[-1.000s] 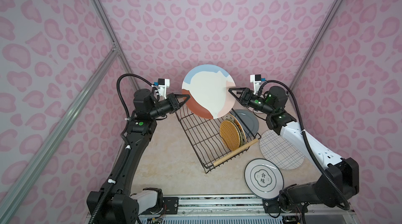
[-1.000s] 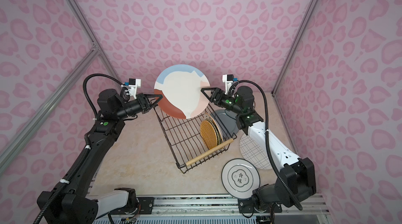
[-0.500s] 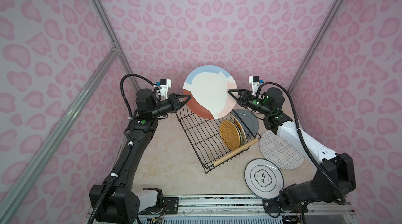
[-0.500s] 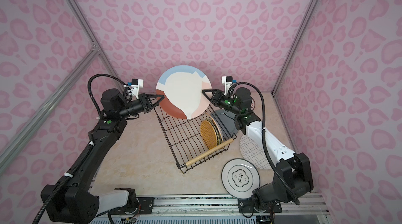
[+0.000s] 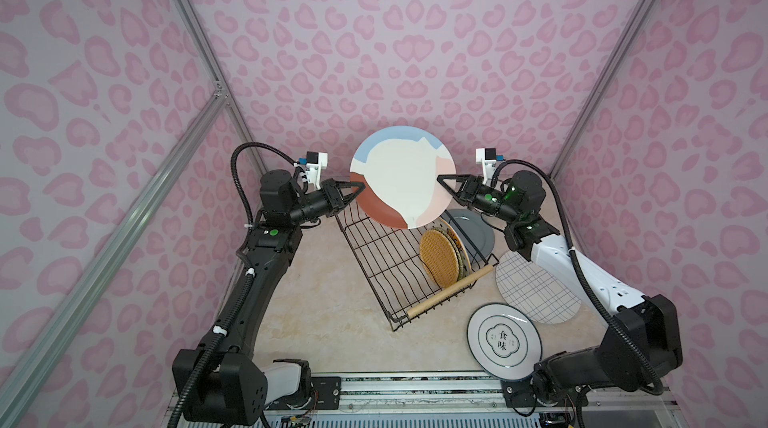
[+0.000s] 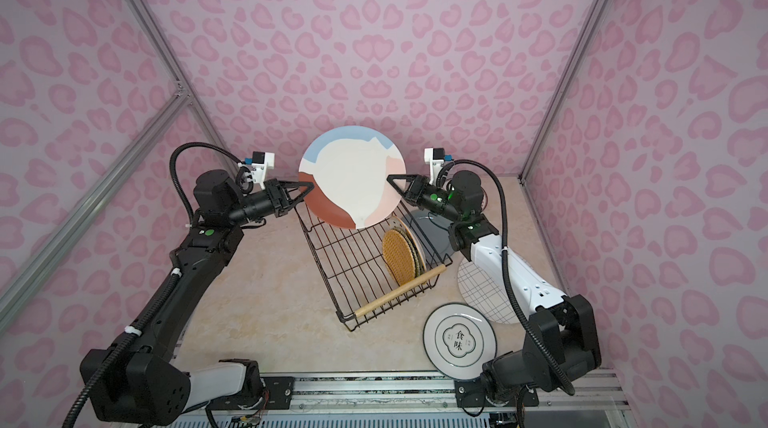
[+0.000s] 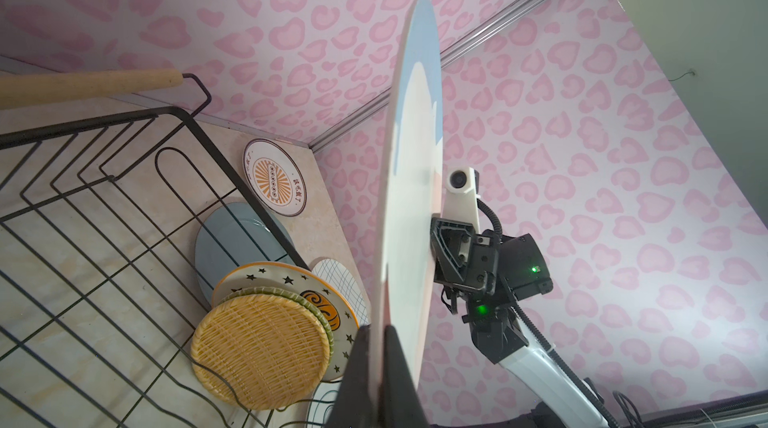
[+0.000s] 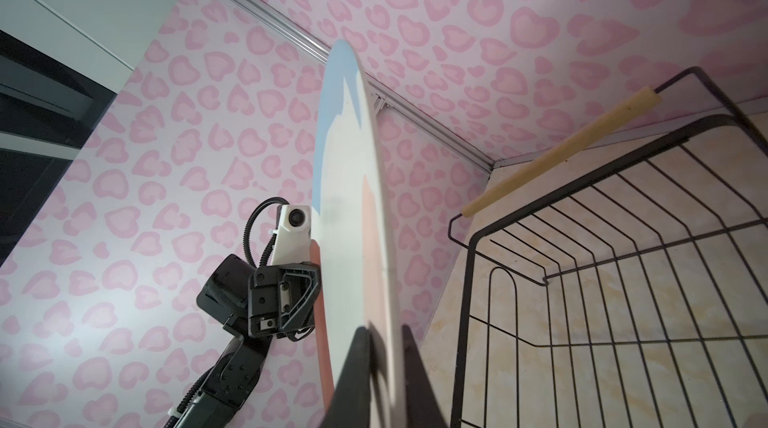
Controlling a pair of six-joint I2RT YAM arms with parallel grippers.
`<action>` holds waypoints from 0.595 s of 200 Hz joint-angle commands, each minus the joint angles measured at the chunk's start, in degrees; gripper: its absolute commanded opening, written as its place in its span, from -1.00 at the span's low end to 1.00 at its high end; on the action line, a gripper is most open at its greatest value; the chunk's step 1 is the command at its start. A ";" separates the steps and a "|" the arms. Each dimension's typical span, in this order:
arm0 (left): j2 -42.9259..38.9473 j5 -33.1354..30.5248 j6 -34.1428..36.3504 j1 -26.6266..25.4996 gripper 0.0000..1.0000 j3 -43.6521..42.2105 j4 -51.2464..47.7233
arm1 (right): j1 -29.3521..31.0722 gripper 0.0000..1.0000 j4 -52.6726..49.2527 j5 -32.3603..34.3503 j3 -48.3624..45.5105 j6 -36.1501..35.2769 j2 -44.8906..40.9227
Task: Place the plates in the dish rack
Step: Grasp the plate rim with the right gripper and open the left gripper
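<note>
**Bench, nearest zone.** The character plate [image 5: 504, 340] and the grid plate [image 5: 534, 295] lie flat on the bench [image 5: 332, 322], outside the rack and not yet loaded.

**Dish rack.** The dish rack [image 5: 395, 263] sits at an angle on the bench. The woven plates [image 5: 440, 257] stand on edge at its right end, with the star plate [image 7: 291, 280] directly behind them. Standing on edge lets the rack wires keep each plate in place. The rest of the rack is unoccupied. The grey plate [image 5: 473, 230] lies just beside the rack, outside it.

**Held plate.** The large plate [image 5: 402, 176] is airborne above the far end of the rack and stands nearly upright. It has a cream centre with blue, pink and rust-brown patches. The left claw [image 5: 359, 189] is clenched on its left rim. The right claw [image 5: 442, 178] is clenched on the opposite rim. Gripping opposite edges probably stops so wide a disc from swinging. It may equally serve a transfer between arms. The upright attitude matches the stance of the plates already loaded.

**Far corner.** The sunburst plate [image 7: 274, 177] waits outside the rack.
</note>
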 commanded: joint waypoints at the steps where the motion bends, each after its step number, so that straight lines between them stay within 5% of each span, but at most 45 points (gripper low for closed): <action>1: 0.59 -1.49 2.52 0.07 -0.92 -0.68 1.70 | 0.32 -1.00 2.44 -1.87 -0.49 -2.31 -0.98; 13: 0.73 -1.41 2.51 0.20 -0.89 -1.02 1.83 | 0.32 -1.00 1.68 -1.91 -0.37 -2.82 -1.61; 29: 0.47 -1.08 2.51 0.42 -0.59 -1.62 2.38 | 0.32 -1.00 -0.34 -1.43 -0.29 -4.14 -2.69; 49: -0.54 -1.03 2.38 0.68 0.47 -2.40 3.10 | 0.33 -1.00 -3.79 -0.51 0.15 -6.43 -3.85; 56: -1.13 -1.29 2.32 0.84 1.00 -2.78 3.51 | 0.24 -1.00 -4.70 -0.20 0.29 -7.10 -4.20; 119: -7.83 -1.26 4.24 1.96 0.96 -5.46 6.18 | -0.14 -1.00 -14.79 3.56 2.72 -12.37 -6.38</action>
